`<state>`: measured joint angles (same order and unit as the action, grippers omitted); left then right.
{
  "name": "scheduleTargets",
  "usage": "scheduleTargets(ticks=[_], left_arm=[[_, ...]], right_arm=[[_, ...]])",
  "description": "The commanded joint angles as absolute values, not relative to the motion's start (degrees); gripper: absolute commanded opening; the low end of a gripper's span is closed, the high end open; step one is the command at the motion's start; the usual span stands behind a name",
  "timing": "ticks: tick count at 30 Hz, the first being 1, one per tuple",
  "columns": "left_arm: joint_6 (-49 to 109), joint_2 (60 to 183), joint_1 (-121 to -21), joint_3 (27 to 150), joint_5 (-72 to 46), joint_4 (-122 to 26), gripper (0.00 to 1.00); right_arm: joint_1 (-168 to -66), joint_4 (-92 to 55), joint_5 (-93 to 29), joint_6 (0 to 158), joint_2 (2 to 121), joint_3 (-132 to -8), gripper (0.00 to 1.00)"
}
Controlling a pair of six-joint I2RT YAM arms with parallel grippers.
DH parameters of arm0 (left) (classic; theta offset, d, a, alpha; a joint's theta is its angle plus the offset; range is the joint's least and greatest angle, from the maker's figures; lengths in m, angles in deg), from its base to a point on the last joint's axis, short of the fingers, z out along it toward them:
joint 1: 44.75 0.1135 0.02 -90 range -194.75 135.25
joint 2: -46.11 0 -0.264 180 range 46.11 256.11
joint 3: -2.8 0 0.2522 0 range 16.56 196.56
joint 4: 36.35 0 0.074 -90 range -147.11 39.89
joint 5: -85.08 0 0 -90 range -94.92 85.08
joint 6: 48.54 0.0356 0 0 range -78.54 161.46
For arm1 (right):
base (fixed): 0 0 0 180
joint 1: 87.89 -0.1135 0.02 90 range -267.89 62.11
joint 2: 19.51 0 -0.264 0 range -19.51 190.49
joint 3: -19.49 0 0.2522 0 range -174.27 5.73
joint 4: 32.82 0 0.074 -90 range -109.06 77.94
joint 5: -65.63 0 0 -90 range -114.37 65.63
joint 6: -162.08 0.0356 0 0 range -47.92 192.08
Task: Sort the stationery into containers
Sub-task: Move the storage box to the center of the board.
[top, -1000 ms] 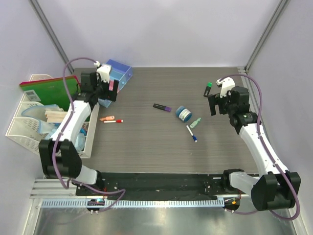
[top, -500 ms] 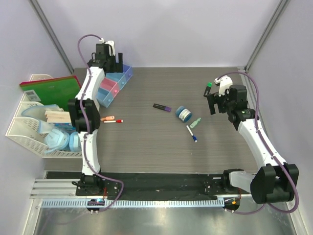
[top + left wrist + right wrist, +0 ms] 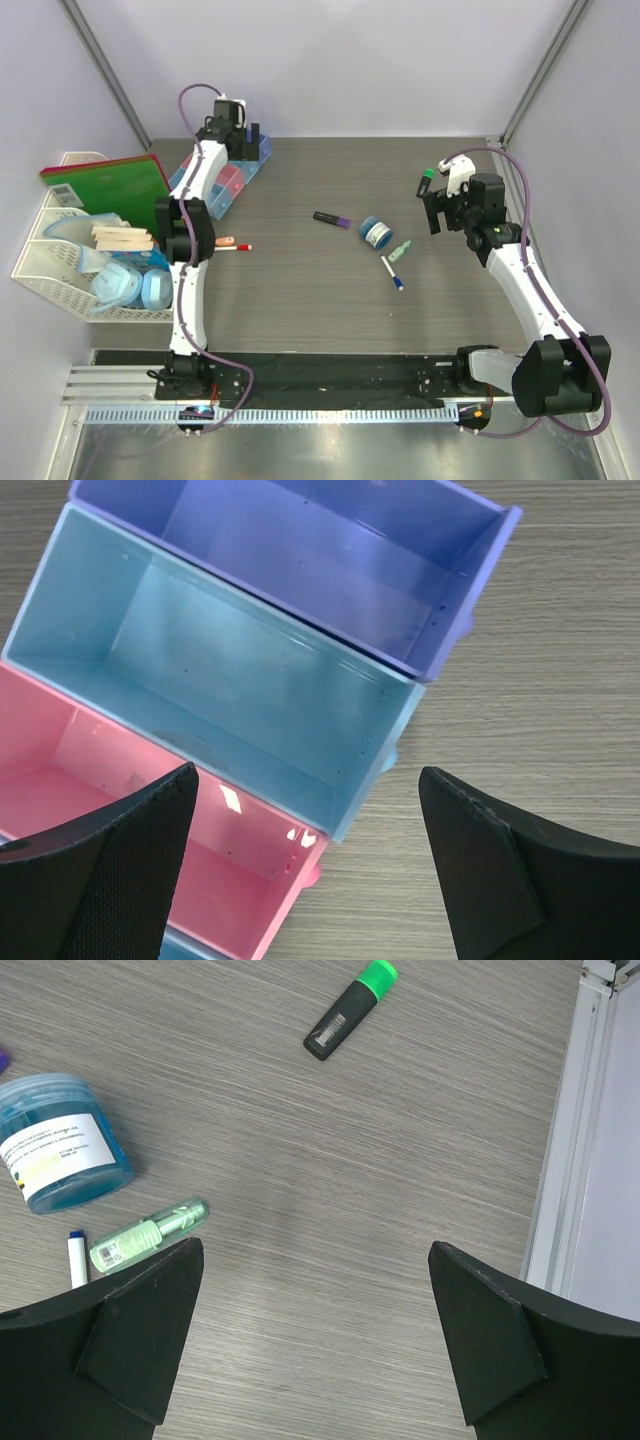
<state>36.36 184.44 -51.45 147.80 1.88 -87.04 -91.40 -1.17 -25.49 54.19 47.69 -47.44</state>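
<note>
The row of joined bins [image 3: 232, 180] stands at the far left. My left gripper [image 3: 246, 138] hovers open and empty above its far end. Its wrist view shows the purple-blue bin [image 3: 300, 550], a light blue bin [image 3: 210, 680] and the pink bin [image 3: 150, 810], all empty, below the gripper [image 3: 310, 865]. My right gripper [image 3: 435, 207] is open and empty above bare table [image 3: 315, 1330]. Near it lie the green-capped highlighter [image 3: 350, 1010], blue jar [image 3: 60, 1155], green-white bottle [image 3: 150, 1240] and blue-capped marker [image 3: 77, 1260]. The purple-ended highlighter [image 3: 332, 219] and red-capped marker [image 3: 232, 247] lie mid-table.
A white mesh organiser [image 3: 50, 262] at the left edge holds a green notebook [image 3: 105, 185] and wooden sticks [image 3: 120, 237]. A small orange-pink item [image 3: 220, 241] lies beside the red-capped marker. A metal rail [image 3: 575, 1150] borders the table on the right.
My left arm has swung from beside the organiser down and out over the far end of the bins. My right arm has barely moved. The stationery lies where it was.
</note>
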Motion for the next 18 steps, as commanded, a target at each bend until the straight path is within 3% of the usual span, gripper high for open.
scheduleTargets(ticks=[1, 18], left_arm=[[39.08, 186.12, -52.66, 150.33, 1.58, -85.00, 0.92], [43.39, 190.87, -56.62, 151.48, -4.56, -83.33, 0.93]], right_arm=[[-91.14, -3.32, -25.60, 54.33, 45.44, -46.83, 1.00], [-91.14, -4.29, -24.98, 54.41, 45.09, -45.77, 1.00]])
